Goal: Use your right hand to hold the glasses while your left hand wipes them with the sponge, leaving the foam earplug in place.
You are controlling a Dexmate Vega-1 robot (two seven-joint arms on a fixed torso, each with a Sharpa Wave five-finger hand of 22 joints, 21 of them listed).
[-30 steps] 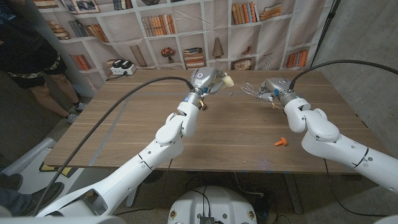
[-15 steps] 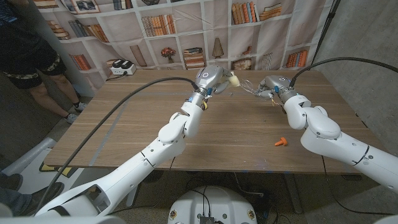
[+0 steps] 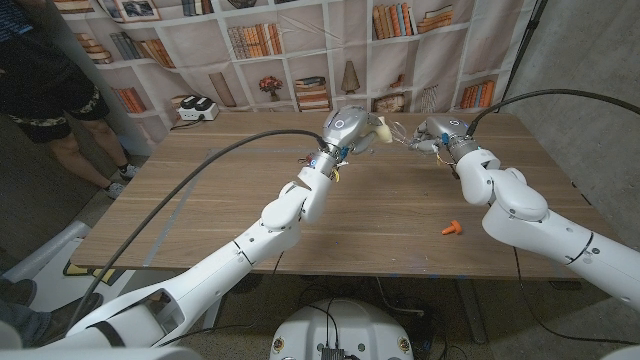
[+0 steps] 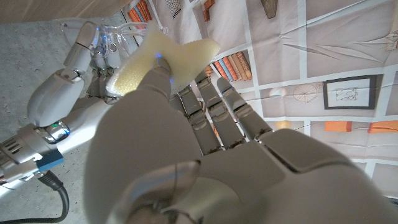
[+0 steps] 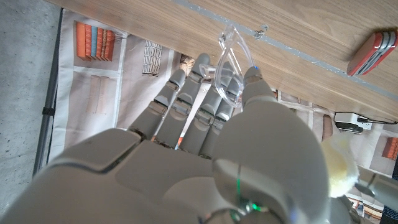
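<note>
My right hand (image 3: 440, 134) holds the clear glasses (image 3: 403, 136) above the far side of the table; they also show in my fingers (image 5: 230, 68) in the right wrist view. My left hand (image 3: 345, 128) pinches the pale yellow sponge (image 3: 377, 127) and holds it right next to the glasses. In the left wrist view the sponge (image 4: 163, 59) overlaps the glasses (image 4: 117, 36); I cannot tell if they touch. The orange foam earplug (image 3: 451, 229) lies on the table near the front right, apart from both hands.
A red flat object (image 5: 373, 45) lies on the wooden table (image 3: 200, 220). A white box with black buttons (image 3: 195, 108) sits at the far left corner. A person (image 3: 45, 85) stands beyond the table's left side. A bookshelf backdrop hangs behind.
My left hand has carried the sponge to the right, up to the glasses. My right hand has shifted the glasses slightly left and farther back. The earplug has stayed put.
</note>
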